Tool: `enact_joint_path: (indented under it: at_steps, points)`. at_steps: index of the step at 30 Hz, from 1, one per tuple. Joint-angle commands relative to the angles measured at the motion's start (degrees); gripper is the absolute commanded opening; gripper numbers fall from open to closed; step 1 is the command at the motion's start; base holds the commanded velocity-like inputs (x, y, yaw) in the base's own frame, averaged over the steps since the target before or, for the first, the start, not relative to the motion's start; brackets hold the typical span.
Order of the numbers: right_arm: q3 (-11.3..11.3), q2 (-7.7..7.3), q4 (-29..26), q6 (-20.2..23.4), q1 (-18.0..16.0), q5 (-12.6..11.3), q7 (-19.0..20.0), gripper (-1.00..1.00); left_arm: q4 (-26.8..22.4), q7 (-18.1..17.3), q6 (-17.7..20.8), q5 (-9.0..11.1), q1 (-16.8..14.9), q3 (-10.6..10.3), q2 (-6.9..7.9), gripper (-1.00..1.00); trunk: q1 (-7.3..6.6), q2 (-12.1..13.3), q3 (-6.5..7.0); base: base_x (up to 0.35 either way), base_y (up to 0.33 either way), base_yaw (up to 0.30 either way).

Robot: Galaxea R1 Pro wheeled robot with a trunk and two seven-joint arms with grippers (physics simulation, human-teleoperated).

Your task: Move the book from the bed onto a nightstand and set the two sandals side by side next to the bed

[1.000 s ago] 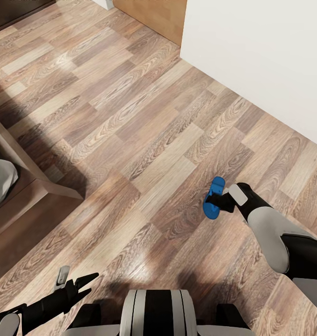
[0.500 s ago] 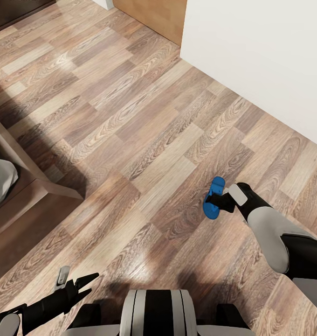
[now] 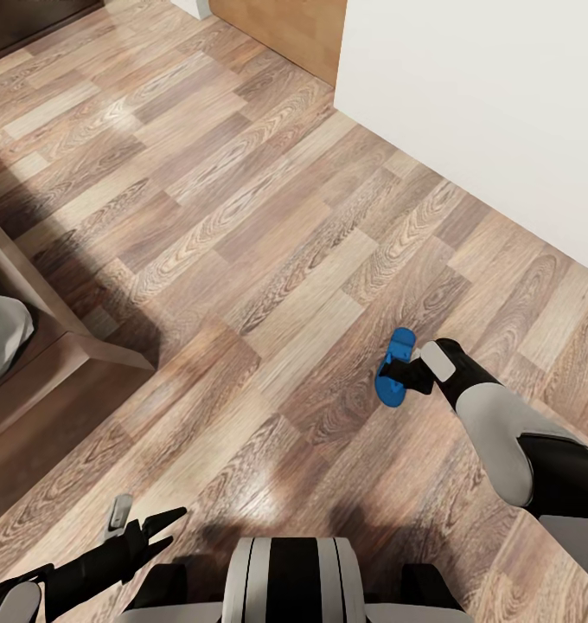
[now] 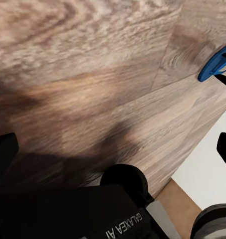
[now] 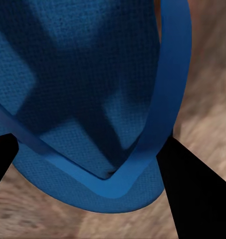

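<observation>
One blue sandal (image 3: 389, 386) is at the floor's right side, far from the bed (image 3: 73, 336) whose dark frame corner and pale mattress show at the left edge. My right gripper (image 3: 399, 371) is shut on this sandal near its toe end. In the right wrist view the sandal (image 5: 93, 74) lies close up between the gripper's (image 5: 88, 152) two black fingers, its strap against one of them. My left gripper (image 3: 158, 526) hangs open low at the front left, holding nothing. The left wrist view catches the sandal (image 4: 215, 67) far off. The book and nightstand are out of view.
A white wall (image 3: 501, 104) runs along the right, close behind the sandal. A light wooden door (image 3: 285, 26) stands at the top. Wood-plank floor (image 3: 242, 216) stretches between bed and wall. My own base (image 3: 294, 580) sits at the bottom edge.
My right gripper and the sandal have shifted together very slightly to the left. The left gripper is in about the same place in view.
</observation>
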Motion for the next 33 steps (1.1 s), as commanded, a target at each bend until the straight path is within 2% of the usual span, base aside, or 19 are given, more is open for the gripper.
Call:
enact_joint_path:
  at_steps: [1,26,33]
  points:
    - [-0.34,0.06,-0.13,0.00,0.06,-1.36,-0.39,-1.00,0.01,-0.28,0.31,-0.16,-0.04,0.06,-0.02,1.00,0.60,0.01,0.19,0.000,0.000,0.000]
    - [-0.30,0.14,-0.13,-0.02,0.06,-1.41,-0.44,-1.00,0.02,-0.25,0.26,-0.44,-0.04,0.25,0.13,1.00,-0.05,0.34,5.73,0.000,0.000,0.000]
    - [-0.99,0.03,-0.11,-0.31,0.12,-1.36,-0.08,-1.00,0.02,-0.05,0.31,-0.63,-0.04,0.49,0.42,1.00,-0.23,0.44,7.28,0.000,0.000,0.000]
